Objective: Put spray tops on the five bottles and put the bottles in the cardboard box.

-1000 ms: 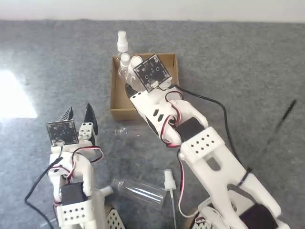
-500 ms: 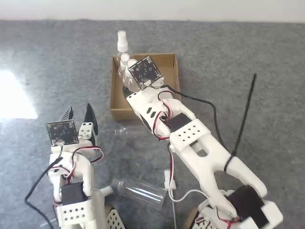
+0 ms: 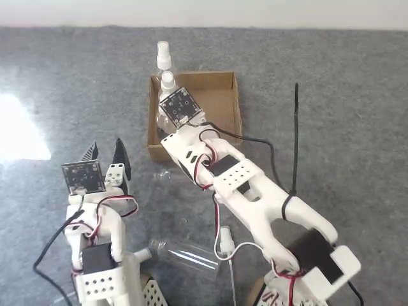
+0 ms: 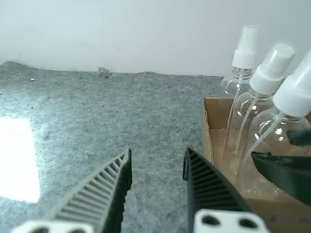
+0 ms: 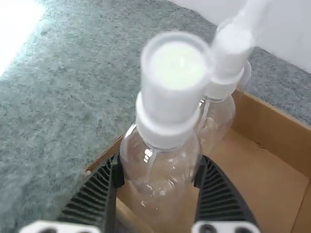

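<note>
Right gripper (image 5: 159, 167): its ribbed black fingers are closed on the body of a clear plastic bottle with a white spray top (image 5: 160, 141), gripping just below the shoulder.
Left gripper (image 4: 157, 153): jaws apart and holding nothing, near-left above the grey table, well apart from the box.
Cardboard box (image 3: 237, 108): brown, open-topped, far of both arms.
Held bottle: upright with its long axis vertical, at the box's near-left corner. I cannot tell whether its base rests on the floor.
Key relation: the free box floor lies to the right of the held bottle, so the right arm is the one placed to set it down.
In the way: a second capped clear bottle (image 3: 167, 81) stands just behind it in the far-left corner.
Outside the box: a third capped bottle (image 3: 164, 56) stands just beyond the far wall.
Uncapped: one clear bottle (image 3: 188, 255) lies between the arm bases, and a fainter one (image 3: 163, 173) lies just near of the box.
Loose white spray top (image 3: 225, 240): lies beside the nearer bottle.
</note>
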`<action>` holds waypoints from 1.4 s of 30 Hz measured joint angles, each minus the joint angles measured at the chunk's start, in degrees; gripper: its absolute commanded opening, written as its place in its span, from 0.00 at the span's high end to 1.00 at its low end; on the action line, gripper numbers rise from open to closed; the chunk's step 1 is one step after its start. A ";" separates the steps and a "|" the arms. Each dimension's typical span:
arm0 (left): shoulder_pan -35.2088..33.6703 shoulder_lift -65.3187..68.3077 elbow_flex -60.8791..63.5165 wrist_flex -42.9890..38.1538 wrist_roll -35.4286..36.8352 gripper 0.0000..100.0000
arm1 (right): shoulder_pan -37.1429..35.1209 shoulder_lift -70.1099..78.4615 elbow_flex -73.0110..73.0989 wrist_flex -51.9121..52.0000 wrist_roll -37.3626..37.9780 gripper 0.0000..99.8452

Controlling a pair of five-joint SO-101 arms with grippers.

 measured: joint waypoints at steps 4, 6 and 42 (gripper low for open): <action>0.00 0.00 0.00 0.00 0.00 0.83 | 0.00 0.00 0.00 -0.09 0.00 0.92; 0.00 0.00 0.00 0.00 0.00 0.83 | -0.09 0.00 0.00 -0.09 0.00 0.91; 0.00 0.00 0.00 0.00 0.00 0.83 | -0.44 2.64 0.00 -0.26 -6.77 0.91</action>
